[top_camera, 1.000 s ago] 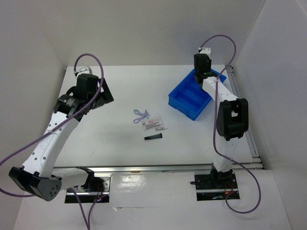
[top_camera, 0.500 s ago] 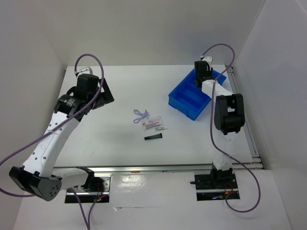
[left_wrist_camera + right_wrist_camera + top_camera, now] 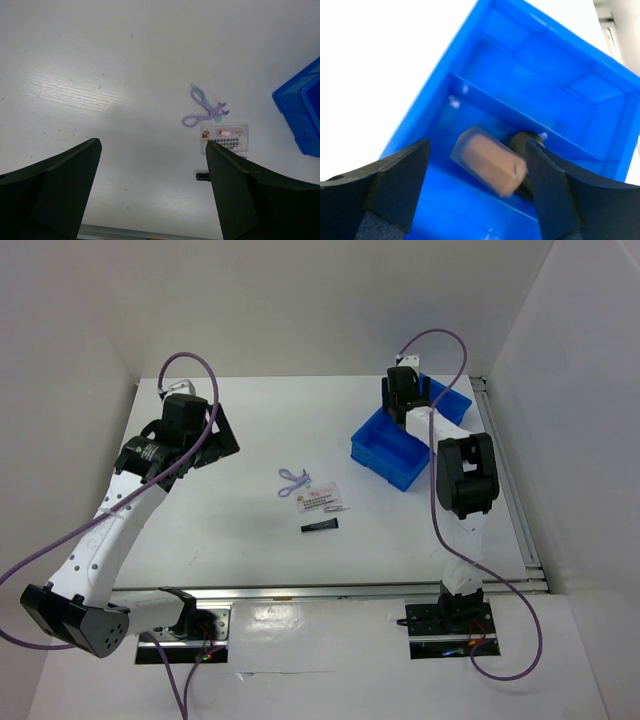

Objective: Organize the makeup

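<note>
Right claw [image 3: 476, 146] spread, tan cylinder [image 3: 485, 162] loose below it in blue bin [image 3: 545, 65]; retreat straight up without nudging it.

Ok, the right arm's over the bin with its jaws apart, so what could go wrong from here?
1. The tan cylinder shows blurred and tilted beside a divider of the blue bin, under the open right gripper; it may roll or settle askew.
2. The lavender looped tool, the sachet and the slim black tube lie close together, so a grasp on one may nudge another.
</note>
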You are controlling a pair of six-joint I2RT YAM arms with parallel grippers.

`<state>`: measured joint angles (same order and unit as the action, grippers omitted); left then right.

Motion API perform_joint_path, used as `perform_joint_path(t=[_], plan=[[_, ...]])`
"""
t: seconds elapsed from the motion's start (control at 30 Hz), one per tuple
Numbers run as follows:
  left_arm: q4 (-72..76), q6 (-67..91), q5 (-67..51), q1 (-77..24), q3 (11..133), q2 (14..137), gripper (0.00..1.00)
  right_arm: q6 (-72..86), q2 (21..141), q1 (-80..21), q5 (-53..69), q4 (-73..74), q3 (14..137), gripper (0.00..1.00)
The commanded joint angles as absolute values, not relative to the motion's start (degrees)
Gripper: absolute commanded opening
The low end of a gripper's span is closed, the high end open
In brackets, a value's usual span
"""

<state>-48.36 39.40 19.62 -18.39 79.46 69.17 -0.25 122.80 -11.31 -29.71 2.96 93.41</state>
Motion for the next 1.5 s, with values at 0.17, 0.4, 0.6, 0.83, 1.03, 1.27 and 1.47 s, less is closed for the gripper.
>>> perform_joint_path(t=[0.17, 0.4, 0.6, 0.83, 1.03, 1.27, 1.47], plan=[[-46.67, 40.17, 18.81, -18.11, 80.07, 69.08, 1.0, 9.05, 113.31, -11.07, -19.8, 11.74, 100.97, 0.39], [-45.62, 39.64, 18.8, -18.11, 79.01, 69.08, 1.0, 12.22, 102.33, -17.74, -3.44, 19.94, 92.48, 0.54], [-45.62, 38.06, 22.32, -18.11, 77.96, 69.61, 1.0, 12.74, 96.59, -30.04, 0.26, 21.52, 80.26, 0.84], [-46.14, 38.06, 22.24, -18.11, 78.49, 69.61, 1.0, 14.06, 106.24, -39.46, 0.43, 22.34, 81.04, 0.84], [-46.14, 38.58, 20.48, -18.11, 78.49, 69.08, 1.0, 15.91, 111.53, -39.46, 2.89, 18.82, 82.96, 0.81], [-46.14, 38.58, 19.34, -18.11, 78.49, 69.08, 1.0, 15.91, 116.28, -38.94, 2.37, 18.9, 86.65, 0.65], [-46.14, 38.58, 19.34, -18.11, 78.49, 69.08, 1.0, 16.44, 119.44, -38.94, 0.45, 18.9, 89.55, 0.55]])
